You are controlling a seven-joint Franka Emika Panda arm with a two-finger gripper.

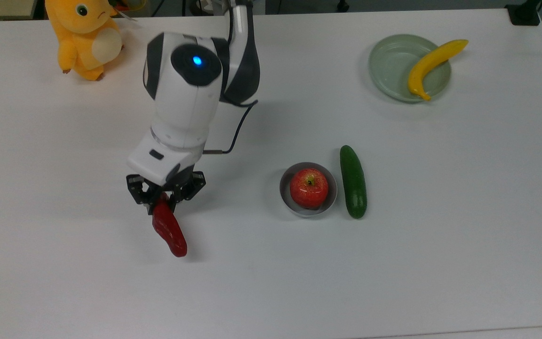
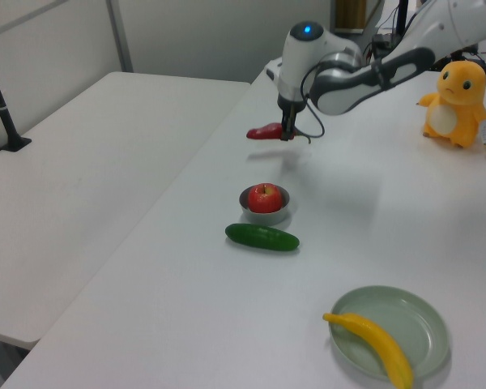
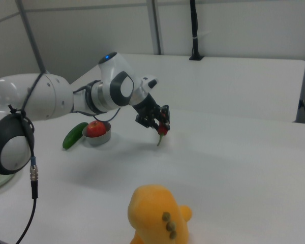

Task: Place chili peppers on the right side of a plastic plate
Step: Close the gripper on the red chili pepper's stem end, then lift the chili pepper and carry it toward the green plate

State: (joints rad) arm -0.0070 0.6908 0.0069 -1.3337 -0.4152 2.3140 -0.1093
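My gripper (image 1: 162, 201) is shut on the stem end of the dark-red chili pepper (image 1: 170, 230) and holds it in the air above the white table. In the left view the chili pepper (image 2: 265, 132) sticks out level from the gripper (image 2: 289, 134), with its shadow on the table underneath. The right view has the gripper (image 3: 161, 127) with the chili pepper (image 3: 163, 130) and its green stem hanging below. The pale green plastic plate (image 1: 388, 66) sits at the top view's far right, well away from the gripper, and a yellow banana (image 1: 433, 63) lies across it.
A red apple (image 1: 308, 188) sits in a small grey bowl (image 1: 283, 188), with a green cucumber (image 1: 353, 181) just beside it, between the gripper and the plate. An orange plush toy (image 1: 87, 37) stands at the top view's upper left corner.
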